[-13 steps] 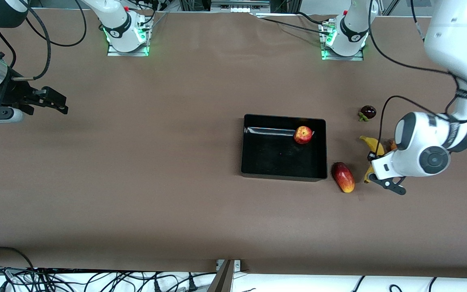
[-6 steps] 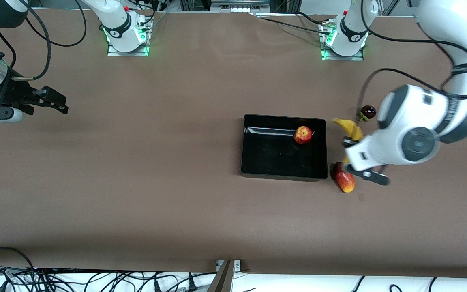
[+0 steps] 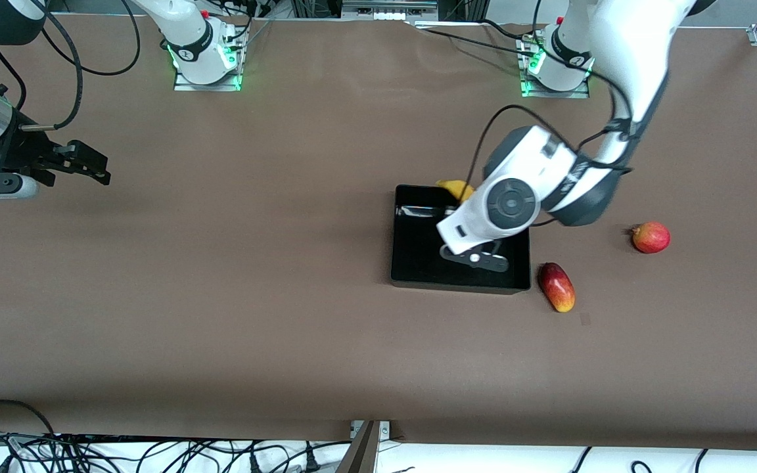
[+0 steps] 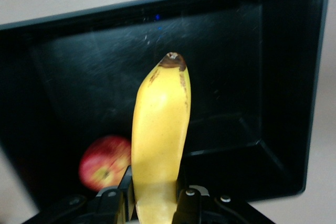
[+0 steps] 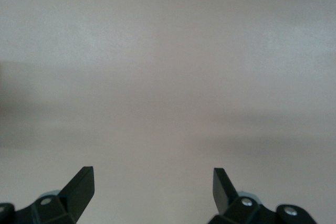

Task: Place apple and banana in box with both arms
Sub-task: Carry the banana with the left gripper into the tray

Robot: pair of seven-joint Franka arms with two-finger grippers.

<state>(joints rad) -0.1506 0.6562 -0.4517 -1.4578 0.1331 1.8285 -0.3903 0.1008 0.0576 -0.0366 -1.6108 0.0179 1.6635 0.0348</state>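
My left gripper [image 4: 155,203] has swung in from the bench to hang over the box [image 3: 411,279], jaws clamped on the banana [image 4: 160,150] above the apple [image 4: 105,162]; release comes next, right gripper [image 5: 152,190] waiting wide apart.

Apple [image 4: 104,162] in the box [image 3: 418,276] hidden in the front view under the left arm's wrist.

High front camera; wrist cameras look downward.
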